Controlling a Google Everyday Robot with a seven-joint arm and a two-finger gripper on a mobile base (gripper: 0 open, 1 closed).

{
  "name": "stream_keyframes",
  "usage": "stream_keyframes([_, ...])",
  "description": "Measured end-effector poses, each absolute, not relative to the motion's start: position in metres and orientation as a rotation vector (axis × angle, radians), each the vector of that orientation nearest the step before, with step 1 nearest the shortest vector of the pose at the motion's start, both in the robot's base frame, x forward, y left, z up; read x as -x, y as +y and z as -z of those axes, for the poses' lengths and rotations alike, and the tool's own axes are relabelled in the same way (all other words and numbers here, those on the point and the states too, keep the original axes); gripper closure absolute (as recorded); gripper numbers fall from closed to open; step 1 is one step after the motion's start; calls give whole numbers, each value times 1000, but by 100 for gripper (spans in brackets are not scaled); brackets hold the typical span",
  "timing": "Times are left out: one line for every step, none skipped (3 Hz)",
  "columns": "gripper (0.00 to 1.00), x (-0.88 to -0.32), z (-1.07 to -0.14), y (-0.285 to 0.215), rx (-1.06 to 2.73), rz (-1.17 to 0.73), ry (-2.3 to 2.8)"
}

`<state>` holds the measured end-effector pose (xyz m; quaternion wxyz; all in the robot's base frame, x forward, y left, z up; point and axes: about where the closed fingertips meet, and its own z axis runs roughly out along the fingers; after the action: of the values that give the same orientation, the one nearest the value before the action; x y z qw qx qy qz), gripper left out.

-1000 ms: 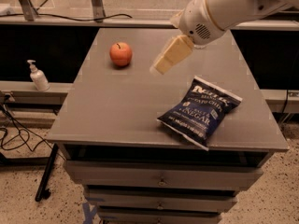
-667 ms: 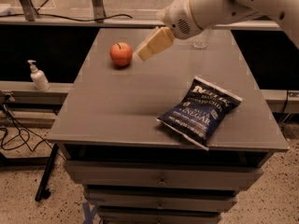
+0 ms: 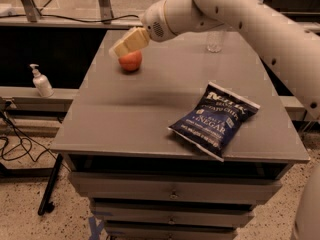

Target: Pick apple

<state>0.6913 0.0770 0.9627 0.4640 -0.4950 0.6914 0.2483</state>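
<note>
The small round red-orange apple sits on the far left part of the flat grey metal table top, well back from the front edge. Right over it is the cream-coloured gripper, angled down and to the left, its tip covering the apple's upper edge from this view. Whether it touches the fruit can't be called from here, and how far the gripper is open can't be made out either. The apple rests on the table, and nothing shows it gripped. Behind the gripper, the thick white robot arm sweeps in from the upper right. A clear plastic cup stands at the back of the table, partly behind that arm. Nearer the front right lies the crinkled dark blue chip bag, flat, well apart from the apple. Below the top are grey drawers. Off to the left, a white pump bottle stands on a low ledge.
</note>
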Motion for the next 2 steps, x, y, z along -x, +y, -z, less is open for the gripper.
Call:
stream_keyframes([0,-711,-922,102,1223,-609,1756])
stream_keyframes([0,-720,-892,123,1237,-618,1788])
